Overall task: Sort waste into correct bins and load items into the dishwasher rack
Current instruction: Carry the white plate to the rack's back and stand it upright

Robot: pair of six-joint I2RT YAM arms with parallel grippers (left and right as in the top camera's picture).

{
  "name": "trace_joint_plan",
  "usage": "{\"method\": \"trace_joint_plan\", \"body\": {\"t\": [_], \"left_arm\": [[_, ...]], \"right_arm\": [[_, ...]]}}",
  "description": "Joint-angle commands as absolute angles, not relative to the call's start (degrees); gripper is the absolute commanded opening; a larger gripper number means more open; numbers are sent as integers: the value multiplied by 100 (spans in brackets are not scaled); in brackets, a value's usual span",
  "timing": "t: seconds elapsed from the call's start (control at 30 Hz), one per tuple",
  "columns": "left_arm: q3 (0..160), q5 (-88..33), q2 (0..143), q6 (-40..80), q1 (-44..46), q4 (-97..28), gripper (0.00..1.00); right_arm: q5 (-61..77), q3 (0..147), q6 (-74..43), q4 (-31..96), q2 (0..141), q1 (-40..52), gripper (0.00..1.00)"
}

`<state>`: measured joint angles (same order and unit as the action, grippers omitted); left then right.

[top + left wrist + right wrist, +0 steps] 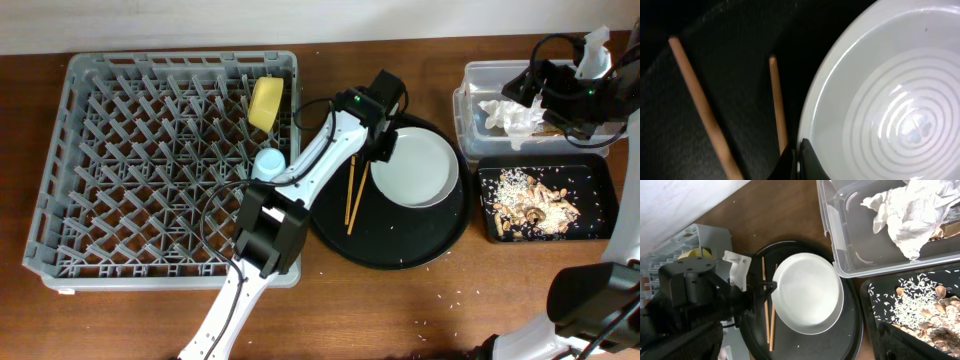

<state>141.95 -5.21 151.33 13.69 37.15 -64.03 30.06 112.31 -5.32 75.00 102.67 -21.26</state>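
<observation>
white plate (pixel 415 165) beside two chopsticks (pixel 350 195), yellow bowl (pixel 265 103) and blue cup (pixel 268 162) in grey rack (pixel 120 150), tissue (pixel 510 115) in clear tub (pixel 470 75)

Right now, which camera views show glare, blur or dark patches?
Left wrist view: glare streaks on the white plate, chopsticks soft-edged, round black tray almost lost in darkness. Overhead view: evenly lit and sharp. Right wrist view: tissue looks washed out.
</observation>
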Motion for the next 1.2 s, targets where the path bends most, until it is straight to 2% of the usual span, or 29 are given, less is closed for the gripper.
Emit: {"method": "trace_joint_plan", "body": {"t": [0.0,0.17,0.3,0.47,0.63,0.77,0.97,1.17], "left_arm": [[15074,-515,15161,1328,3597,-6890,1],[16741,-438,15159,1052,3391,-7797,1],[17992,211,15089,884,3131,-8527,1],[17978,902,14407,456,2731,-8781,0],[17978,3240,14016,237,2408,-8984,0],[17978,4156,13979,-401,2228,-8962,0],[17976,5741,13979,-421,1964,-8670,0],[17533,5640,13981,-414,1671,-8567,0]], "right_arm": [[2971,11306,-471,7502,10173,-2141,98],[2974,11306,-471,7500,10173,-2141,99],[2974,11306,-471,7502,10173,-2141,98],[2971,11306,-471,7502,10173,-2141,98],[2974,11306,-471,7500,10173,-2141,98],[2971,11306,-471,7500,10173,-2141,99],[2974,11306,-471,7502,10173,-2141,99],[2971,11306,-471,7502,10173,-2141,99]]}}
